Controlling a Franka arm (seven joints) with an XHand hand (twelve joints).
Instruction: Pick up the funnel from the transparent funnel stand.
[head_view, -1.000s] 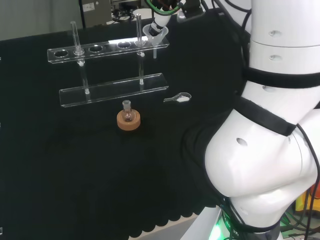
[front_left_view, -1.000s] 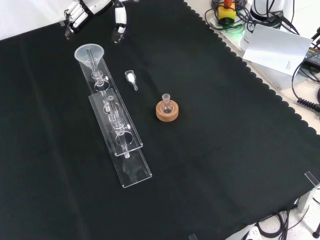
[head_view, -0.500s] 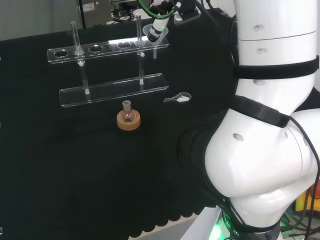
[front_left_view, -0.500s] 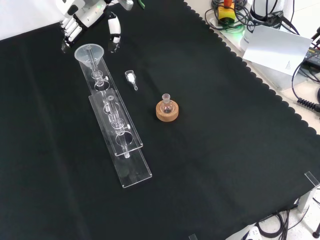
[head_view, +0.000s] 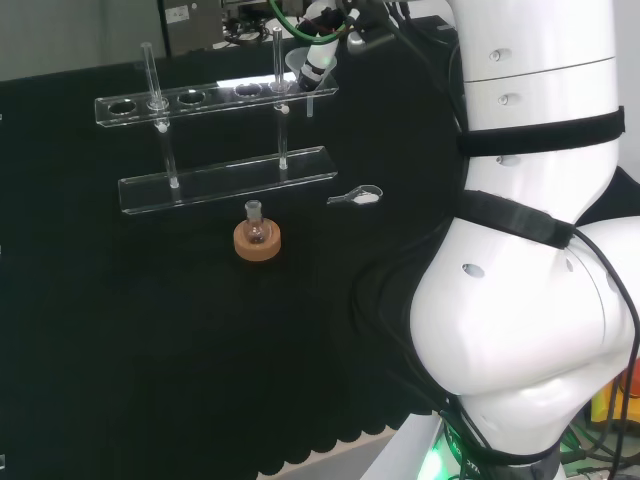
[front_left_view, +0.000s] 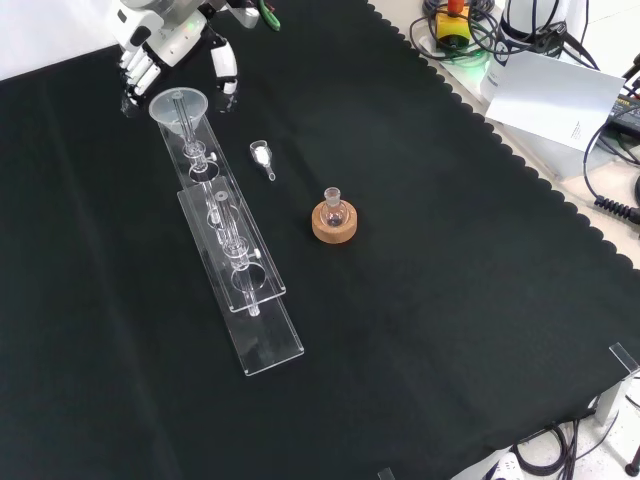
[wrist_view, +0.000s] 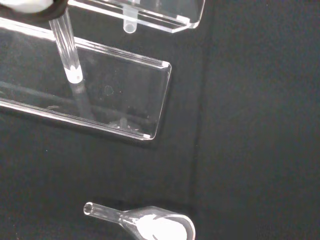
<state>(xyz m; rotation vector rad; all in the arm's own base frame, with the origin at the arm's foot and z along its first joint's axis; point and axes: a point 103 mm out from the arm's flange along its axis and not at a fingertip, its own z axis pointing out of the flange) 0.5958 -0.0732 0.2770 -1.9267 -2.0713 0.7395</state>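
The clear funnel (front_left_view: 178, 105) sits in the end hole of the transparent stand (front_left_view: 238, 268), at the stand's far end in the front view. In the head view the funnel (head_view: 297, 64) is at the right end of the stand's upper plate (head_view: 200, 100), partly behind the hand (head_view: 322, 52). The black and white hand (front_left_view: 165, 40) hovers just beyond the funnel, open. Its fingers (front_left_view: 134, 76) hang to the left of the rim and its thumb (front_left_view: 226, 72) to the right, apart from the rim. In the wrist view the stand's base plate (wrist_view: 110, 100) and a clear post (wrist_view: 69, 55) lie close.
A small round flask on a cork ring (front_left_view: 334, 219) stands right of the stand in the front view. A glass scoop with white powder (front_left_view: 262, 155) lies between flask and funnel, and shows again as the scoop (wrist_view: 157, 227) in the wrist view. Cables and papers lie past the cloth's right edge.
The hand has come down and closer to the funnel, so that fingers and thumb now flank its rim. In the head view the arm's upper links have swung left.
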